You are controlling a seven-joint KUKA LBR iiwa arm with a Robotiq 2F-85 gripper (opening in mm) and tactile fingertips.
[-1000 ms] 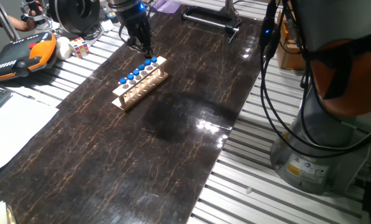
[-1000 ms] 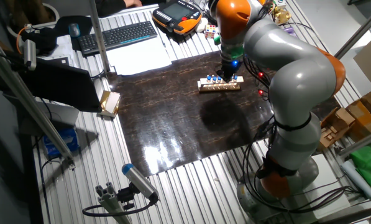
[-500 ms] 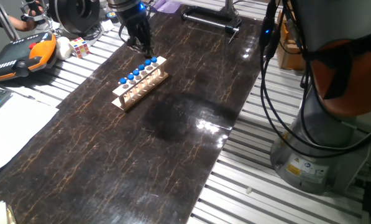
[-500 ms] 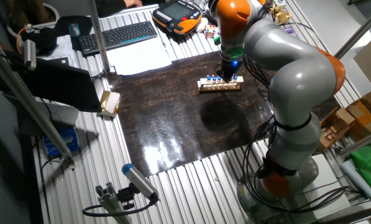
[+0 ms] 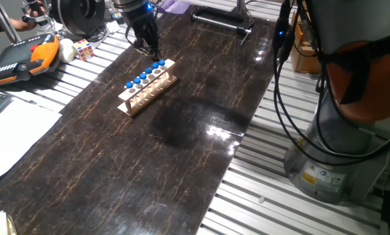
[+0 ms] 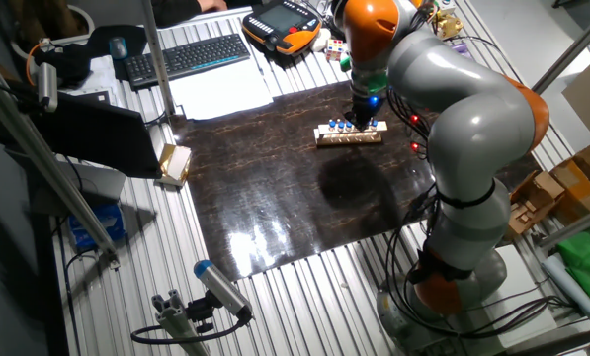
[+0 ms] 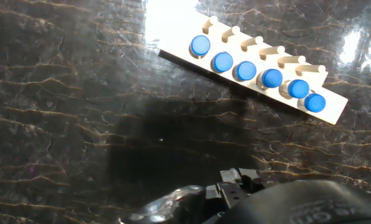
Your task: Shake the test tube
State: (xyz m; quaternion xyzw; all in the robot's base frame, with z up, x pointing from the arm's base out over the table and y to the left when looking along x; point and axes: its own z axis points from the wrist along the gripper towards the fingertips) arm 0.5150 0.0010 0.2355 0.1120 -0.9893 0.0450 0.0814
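Black metal, the end effector hangs off the long side of the rack, well above the dark marbled counter. Its fingers are closed. Both fixed views show it as a small dark shape, and the hand view catches part of the hand, dark and a little blurred, along its lower edge. It does not look to be holding anything.

Blue caps run in a row along the light wooden rack. The test tube at the rack's far end seems the likely one to take, though any would do. Six caps show in the hand view, the same six in the fixed view.

To do this step well, I would say the fingers should come down straight over that end cap, square to the row, and close on the tube below the cap without nudging its neighbour, which stands just beside it. A straight lift is needed before any shaking, or the light rack may tip or come up with the tube.

Behind the wrist, the orange and grey arm reaches from its base at the near right, arching high over the counter, its last link pointing steeply down at the rack.
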